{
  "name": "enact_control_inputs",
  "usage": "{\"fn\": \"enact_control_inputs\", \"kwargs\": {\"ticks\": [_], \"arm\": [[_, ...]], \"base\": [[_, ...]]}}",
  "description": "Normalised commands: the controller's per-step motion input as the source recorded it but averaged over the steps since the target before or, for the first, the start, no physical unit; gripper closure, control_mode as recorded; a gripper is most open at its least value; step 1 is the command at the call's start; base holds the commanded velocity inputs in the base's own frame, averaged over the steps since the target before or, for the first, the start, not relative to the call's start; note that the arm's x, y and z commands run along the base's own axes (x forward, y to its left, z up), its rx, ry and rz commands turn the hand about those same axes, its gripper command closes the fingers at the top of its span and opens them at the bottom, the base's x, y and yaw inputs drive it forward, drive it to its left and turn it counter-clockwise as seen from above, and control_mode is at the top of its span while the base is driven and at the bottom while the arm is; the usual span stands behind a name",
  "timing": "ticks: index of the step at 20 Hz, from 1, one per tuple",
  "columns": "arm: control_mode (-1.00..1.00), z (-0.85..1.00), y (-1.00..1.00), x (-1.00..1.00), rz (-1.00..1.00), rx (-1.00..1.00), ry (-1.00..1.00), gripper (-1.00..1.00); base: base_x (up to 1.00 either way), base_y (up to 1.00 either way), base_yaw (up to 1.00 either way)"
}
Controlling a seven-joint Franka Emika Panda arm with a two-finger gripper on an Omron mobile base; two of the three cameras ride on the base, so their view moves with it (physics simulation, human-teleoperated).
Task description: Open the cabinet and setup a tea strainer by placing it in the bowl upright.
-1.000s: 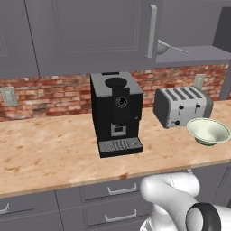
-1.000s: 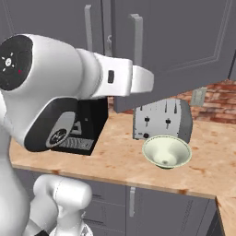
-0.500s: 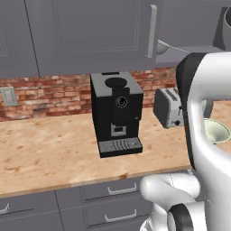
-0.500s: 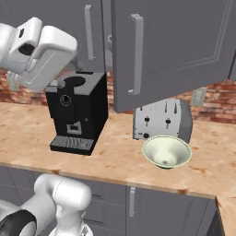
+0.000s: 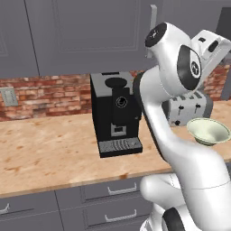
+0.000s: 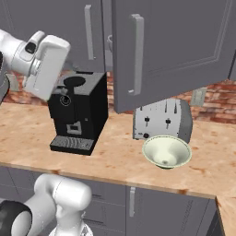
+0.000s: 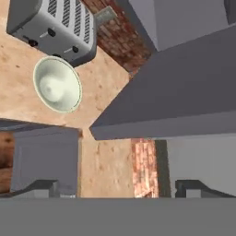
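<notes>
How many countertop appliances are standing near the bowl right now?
2: the black coffee machine against the brick wall, and the silver four-slot toaster directly behind the pale greenish-white bowl. Others may be hidden.

The arm is glossy white, built of thick rounded segments. Dark grey discs cap its joints (one sits at 5 o'clock in the left base view). Its boxy white hand carries a small dark inset.

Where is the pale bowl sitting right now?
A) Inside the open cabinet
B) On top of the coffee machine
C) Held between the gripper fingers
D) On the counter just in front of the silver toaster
D: the bowl rests on the wooden counter directly in front of the toaster, well to the side of the black coffee machine, and it holds nothing.
</notes>
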Motion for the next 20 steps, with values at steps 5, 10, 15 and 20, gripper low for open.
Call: {"fn": "enact_control_inputs", "kwargs": {"ticks": [5, 10, 15, 20], "arm": [[-1.00, -0.16, -0.14, 1.00, -0.04, -0.16, 0.42, -1.00], [-1.00, 0.00, -0.68, 0.85, -0.06, -0.08, 0.40, -1.00], [-1.00, 0.02, -0.80, 0.49, -0.11, -0.02, 0.33, -1.00], [-1.00, 0.01, -0.88, 0.19, -0.14, 0.00, 0.26, -1.00]], "base": [[0.00, 0.00, 0.00], [0.00, 0.00, 0.00], [0.00, 0.00, 0.00], [0.00, 0.00, 0.00]]}}
